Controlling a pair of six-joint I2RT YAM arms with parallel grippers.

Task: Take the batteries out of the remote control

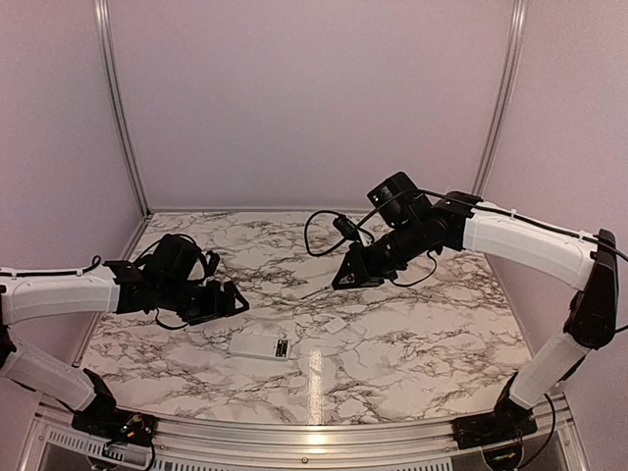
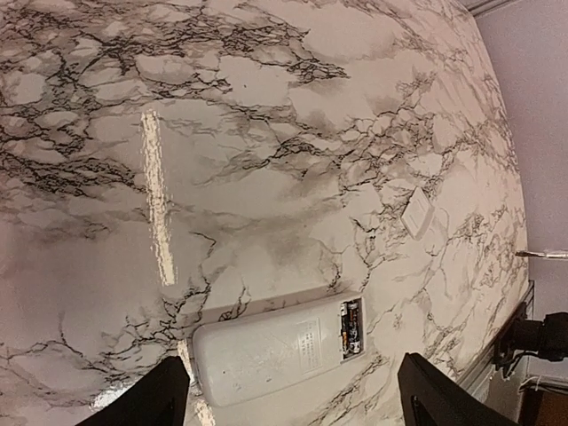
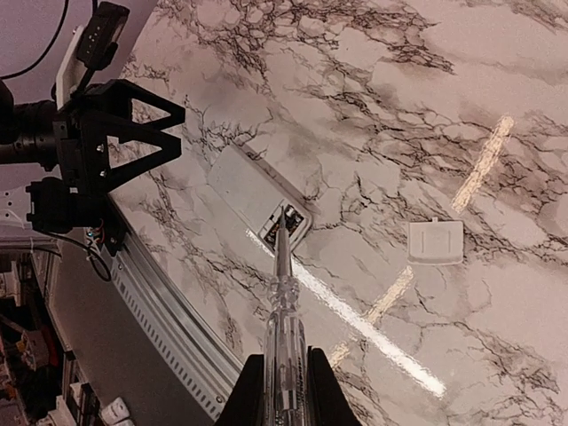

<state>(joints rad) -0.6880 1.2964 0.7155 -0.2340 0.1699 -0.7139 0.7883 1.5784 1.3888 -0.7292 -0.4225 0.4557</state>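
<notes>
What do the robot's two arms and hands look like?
The left arm and right arm have smooth white shells linked by black joints. The left hand and right hand are black, each with two angular fingers. Thin black cables loop around the wrists.

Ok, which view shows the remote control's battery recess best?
Left wrist: the remote control lies close and large, its open recess unobstructed. In the right wrist view the tip of the clear-handled tool overlaps the recess. From the top the remote is small, the recess only a dark patch.
</notes>
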